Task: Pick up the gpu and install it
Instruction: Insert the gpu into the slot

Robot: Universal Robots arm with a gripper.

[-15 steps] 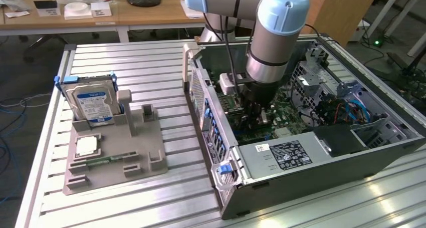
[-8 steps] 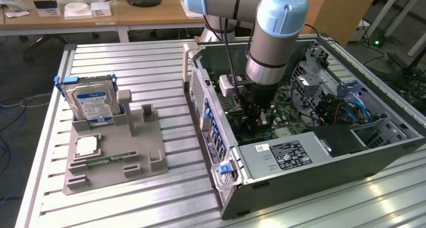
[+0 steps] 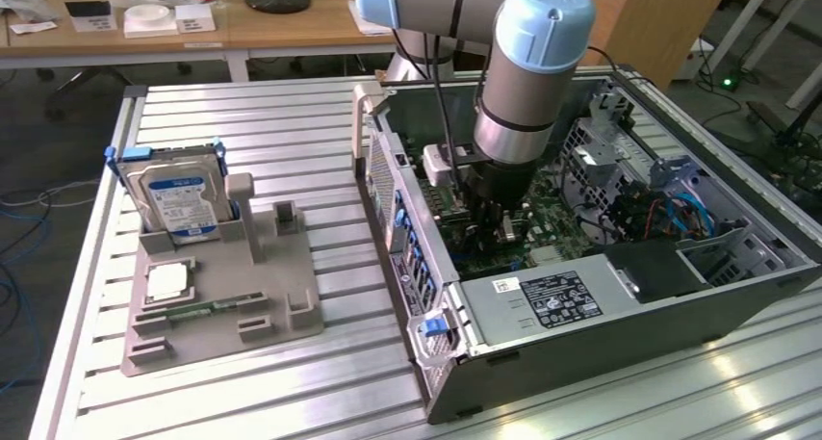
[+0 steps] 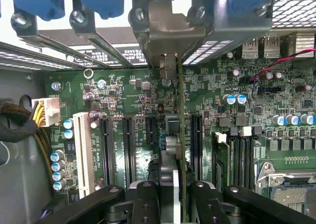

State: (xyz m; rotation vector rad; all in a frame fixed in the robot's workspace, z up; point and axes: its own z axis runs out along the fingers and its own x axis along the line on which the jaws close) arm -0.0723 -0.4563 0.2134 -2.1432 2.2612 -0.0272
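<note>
Black jaws at the bottom middle of the wrist view, the gripper (image 4: 175, 197) clamps the gpu (image 4: 179, 135) edge-on, so the card reads as a thin green board with a grey block beside it, running up the frame's middle toward the metal bracket (image 4: 168, 29) at the top. Held upright like that, the card appears lined up with the dark expansion slots (image 4: 128, 147) on the green motherboard (image 4: 247, 115), which suits pressing it down into one; whether its lower edge is already seated I cannot tell. In the exterior view the computer case (image 3: 603, 305) lies open-sided on the slatted surface (image 3: 257, 132), giving the arm (image 3: 521, 103) room to reach straight down into its middle, where its own bulk hides the card and slot. At middle left, a grey holder (image 3: 218, 305) keeps a hard drive (image 3: 177, 199) standing upright; the small parts lying in its lower recesses are hard to make out.
</note>
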